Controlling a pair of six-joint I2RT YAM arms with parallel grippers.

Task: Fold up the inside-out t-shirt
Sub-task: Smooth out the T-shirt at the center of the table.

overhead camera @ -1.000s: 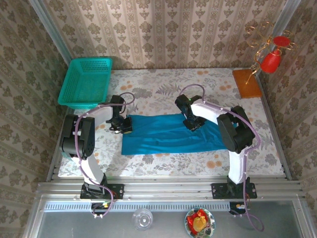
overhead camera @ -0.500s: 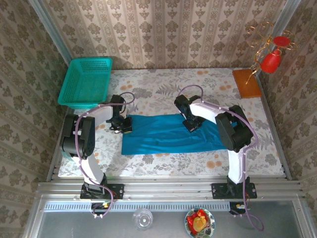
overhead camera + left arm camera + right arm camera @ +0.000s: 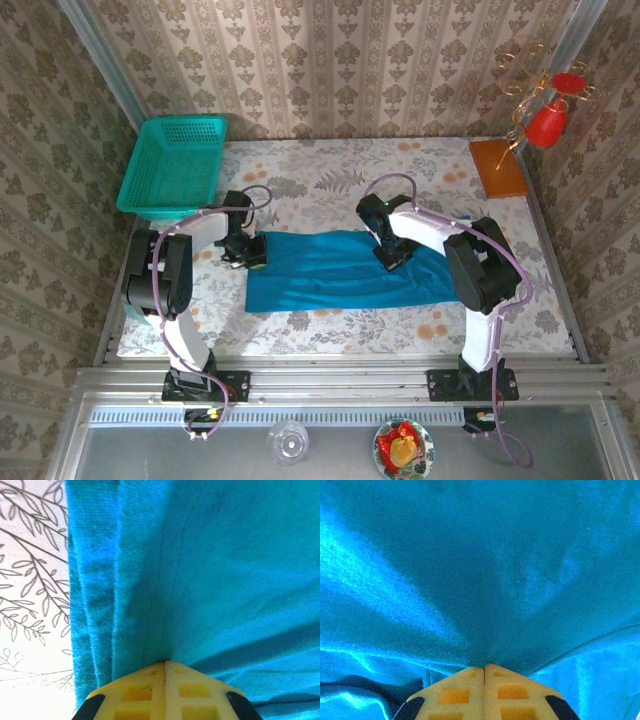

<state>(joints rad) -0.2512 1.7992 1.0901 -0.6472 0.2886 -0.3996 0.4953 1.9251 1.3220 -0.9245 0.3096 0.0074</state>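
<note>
The inside-out t-shirt (image 3: 335,272) lies as a long teal-blue band across the middle of the table. My left gripper (image 3: 250,256) sits at its far left corner, shut on the t-shirt; in the left wrist view the yellow fingers (image 3: 150,692) meet on a pinch of t-shirt (image 3: 200,565) cloth. My right gripper (image 3: 390,256) is in from the band's far edge, right of the middle, also shut on the t-shirt. From the right wrist, the cloth (image 3: 480,570) pulls into creases toward the closed fingertips (image 3: 500,690).
A turquoise-green mesh basket (image 3: 175,165) stands at the table's far left corner. A wooden block (image 3: 497,165) with a wire stand carrying red pieces (image 3: 548,120) is at the far right. Floral tablecloth (image 3: 310,175) shows beyond the shirt.
The right gripper has closed on the cloth and shifted slightly right. The left gripper has stayed in place, shut on the corner.
</note>
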